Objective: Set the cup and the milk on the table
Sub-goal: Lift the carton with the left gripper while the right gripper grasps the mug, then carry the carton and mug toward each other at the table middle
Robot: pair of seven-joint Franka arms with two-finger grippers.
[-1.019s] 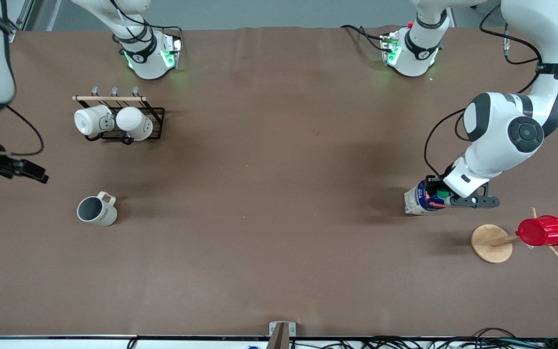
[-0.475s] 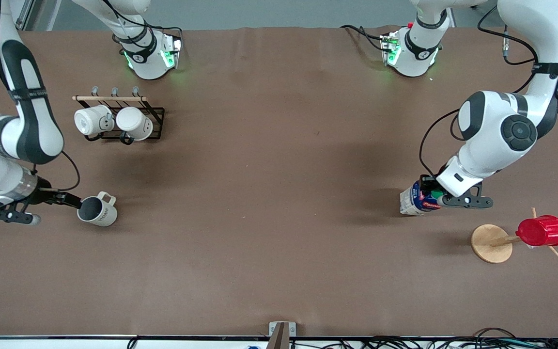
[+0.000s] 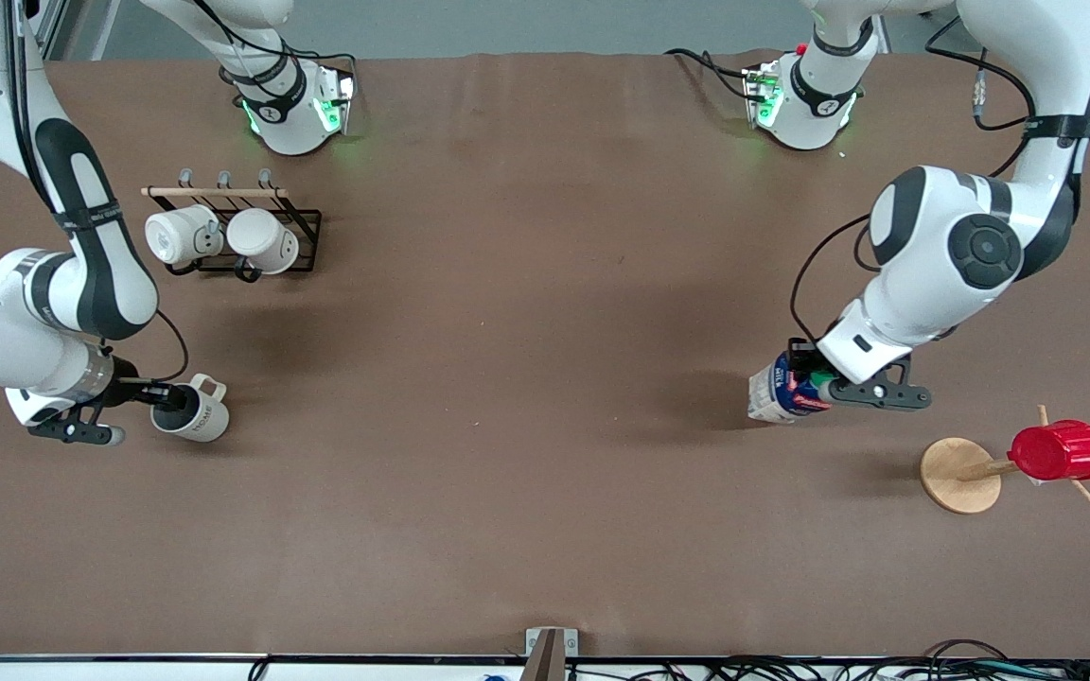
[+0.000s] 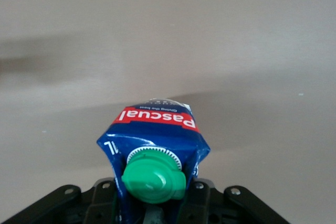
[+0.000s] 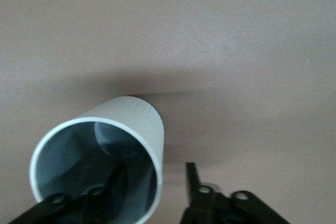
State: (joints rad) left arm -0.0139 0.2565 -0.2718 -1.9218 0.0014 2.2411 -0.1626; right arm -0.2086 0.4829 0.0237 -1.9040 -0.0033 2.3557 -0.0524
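Nearest the front camera, at the left arm's end of the bench [image 3: 526, 492], a wooden peg stand [image 3: 959, 475] is seen, with a red ribbed cup [image 3: 1059, 451] hung sideways on one of its pegs.

A little farther from the camera, the milk carton [image 3: 777, 392] is held by the left claw [image 3: 815, 386]. The carton is tilted, its whitish base pointing toward the bench's middle. The left claw is closed on the carton's dark blue upper part. In the left wrist view the green cap [image 4: 154, 176] and the red label band are seen between the black fingers [image 4: 102, 203], with plain brown bench [image 4: 168, 35] past the carton [image 4: 152, 140]. Whether the carton's base touches the bench cannot be told.

At about the same depth, toward the right arm's end, the cream-beige mug [image 3: 193, 410] is found upright on the bench, its squarish handle turned away from the camera. The right claw [image 3: 165, 396] is at the mug's rim. In the right wrist view one finger [image 5: 113, 187] is seen inside the grey interior [image 5: 100, 166] and the other outside the wall, apart from it; the claw is open.

Farther still, a black wire rack [image 3: 252, 232] with a wooden rail is noted, two white mugs [image 3: 223, 238] hung on it.
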